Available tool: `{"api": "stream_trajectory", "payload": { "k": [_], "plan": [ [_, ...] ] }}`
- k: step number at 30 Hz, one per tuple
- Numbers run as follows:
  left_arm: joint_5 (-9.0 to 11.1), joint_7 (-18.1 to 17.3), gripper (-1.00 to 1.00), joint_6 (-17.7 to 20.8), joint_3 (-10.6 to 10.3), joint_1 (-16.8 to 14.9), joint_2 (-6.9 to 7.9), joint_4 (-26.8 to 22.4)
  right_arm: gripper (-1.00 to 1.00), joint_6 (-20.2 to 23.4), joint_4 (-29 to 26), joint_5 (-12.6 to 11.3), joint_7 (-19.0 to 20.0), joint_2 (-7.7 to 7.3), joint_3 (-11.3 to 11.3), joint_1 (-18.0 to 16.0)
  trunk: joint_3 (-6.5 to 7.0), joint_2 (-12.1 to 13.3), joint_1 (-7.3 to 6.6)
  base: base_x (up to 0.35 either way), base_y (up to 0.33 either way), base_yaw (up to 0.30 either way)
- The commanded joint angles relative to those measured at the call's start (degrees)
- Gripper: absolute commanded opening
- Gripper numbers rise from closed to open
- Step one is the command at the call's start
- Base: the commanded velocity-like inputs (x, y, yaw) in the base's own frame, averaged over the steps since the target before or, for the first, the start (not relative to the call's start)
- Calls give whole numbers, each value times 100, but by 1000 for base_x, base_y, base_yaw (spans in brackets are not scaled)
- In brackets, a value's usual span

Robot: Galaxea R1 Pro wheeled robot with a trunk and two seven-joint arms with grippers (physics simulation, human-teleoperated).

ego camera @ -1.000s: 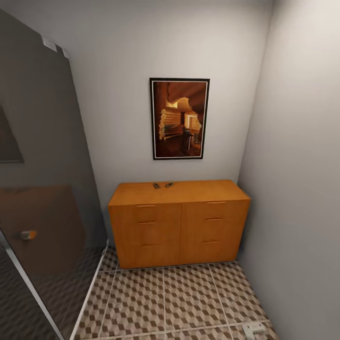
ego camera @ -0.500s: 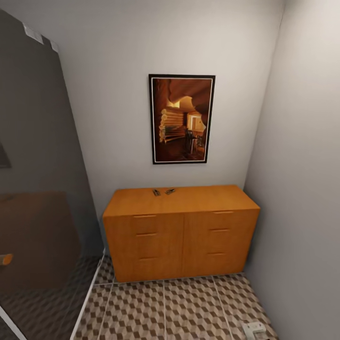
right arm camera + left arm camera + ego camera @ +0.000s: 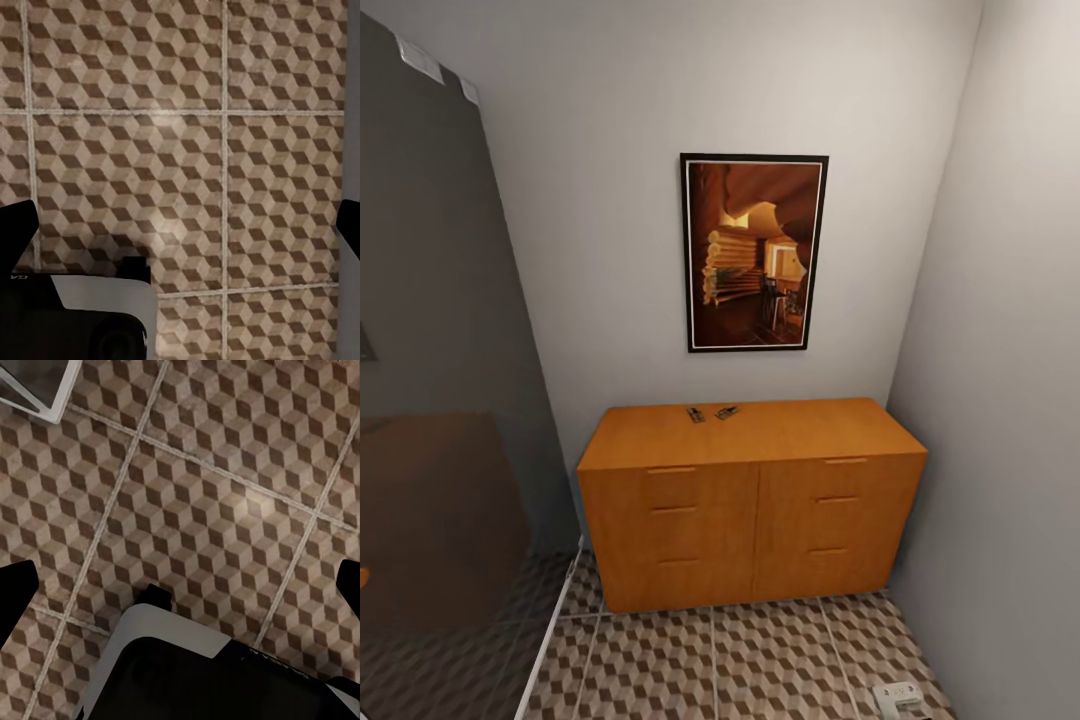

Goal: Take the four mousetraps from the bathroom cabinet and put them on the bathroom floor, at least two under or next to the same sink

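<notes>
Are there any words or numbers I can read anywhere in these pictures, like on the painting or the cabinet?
No readable text anywhere except a few letters on the robot's own base.
The framed picture on the wall: an image, no words.
The cabinet: plain wood and handles, no label.
The two small mousetraps on the cabinet top: too small to show any print.
The bathroom floor: a cube pattern, no writing.

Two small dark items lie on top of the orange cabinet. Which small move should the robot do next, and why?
Probably roll closer to the cabinet. The two mousetraps lie near the back of its top, while both wrist views look at the tiled floor, so neither arm seems raised toward them yet.
</notes>
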Motion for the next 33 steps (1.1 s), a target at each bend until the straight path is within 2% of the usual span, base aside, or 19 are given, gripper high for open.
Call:
{"api": "stream_trajectory", "payload": {
  "k": [1, 26, 33],
  "plan": [
    [43, -1, 100, -4, -48, -5, -1, 12, 100, 8, 11, 59, -5, -2, -48, -6, -2, -4, 3, 26, 12, 0],
    [36, -1, 100, -14, -48, -5, -8, 12, 100, 5, 11, 55, -2, -2, -48, 1, -2, -4, 3, 5, 2, 0],
    [5, -63, 100, 17, -75, -5, -75, -4, 100, 8, -19, 39, 17, 4, -44, 2, -2, -4, 3, 0, 0, 0]
  ]
}}
